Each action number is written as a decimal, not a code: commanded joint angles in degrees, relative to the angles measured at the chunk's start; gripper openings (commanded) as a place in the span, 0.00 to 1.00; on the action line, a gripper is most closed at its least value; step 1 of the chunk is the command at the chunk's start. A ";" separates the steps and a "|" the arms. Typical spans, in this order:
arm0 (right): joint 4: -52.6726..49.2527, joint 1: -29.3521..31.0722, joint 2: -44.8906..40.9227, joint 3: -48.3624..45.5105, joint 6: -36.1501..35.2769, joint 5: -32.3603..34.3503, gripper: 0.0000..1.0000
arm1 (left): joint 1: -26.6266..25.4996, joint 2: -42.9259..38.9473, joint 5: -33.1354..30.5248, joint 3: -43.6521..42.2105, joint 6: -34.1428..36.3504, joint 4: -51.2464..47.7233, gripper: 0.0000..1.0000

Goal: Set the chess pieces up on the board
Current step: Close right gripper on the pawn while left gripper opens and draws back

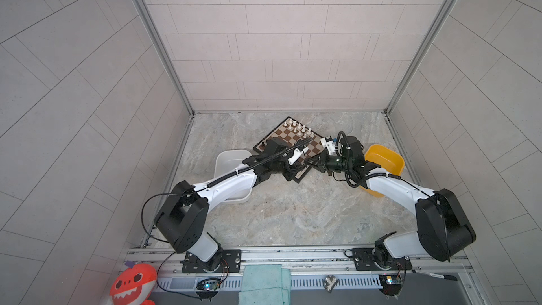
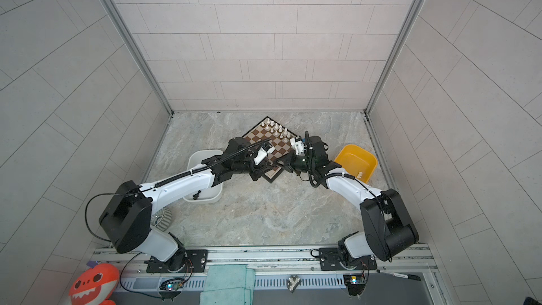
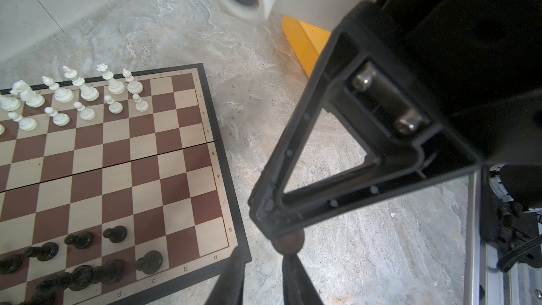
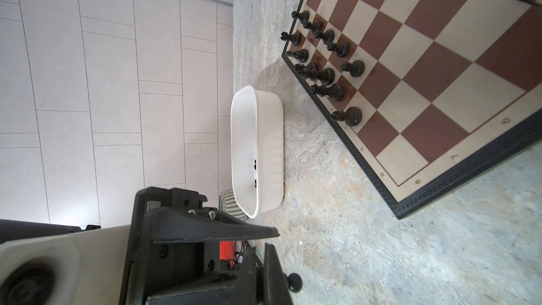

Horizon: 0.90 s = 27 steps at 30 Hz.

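The board (image 1: 286, 137) lies turned like a diamond at the back of the table. White chess pieces (image 3: 79, 95) stand along its far edge, black ones (image 4: 325, 60) along the edge near the white tub. Both grippers meet just off the board's near corner. My right gripper (image 4: 262, 268) is shut on a black pawn (image 4: 294, 282), whose round head sticks out beside the fingers. The pawn's brown base (image 3: 290, 243) shows in the left wrist view. My left gripper (image 3: 264, 277) is open, one fingertip close to that base.
A white tub (image 2: 202, 156) left of the board holds a few black pieces (image 4: 255, 168). A yellow tub (image 2: 356, 159) on the right holds a white piece (image 2: 360, 175). Tiled walls close in three sides. A green cloth (image 1: 264, 283) and an orange toy (image 1: 133, 284) lie by the front rail.
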 commanded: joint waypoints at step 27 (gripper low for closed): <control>-37.94 2.42 0.69 13.14 -32.22 23.72 0.00 | 6.22 -4.25 6.01 5.58 -16.54 -19.66 0.43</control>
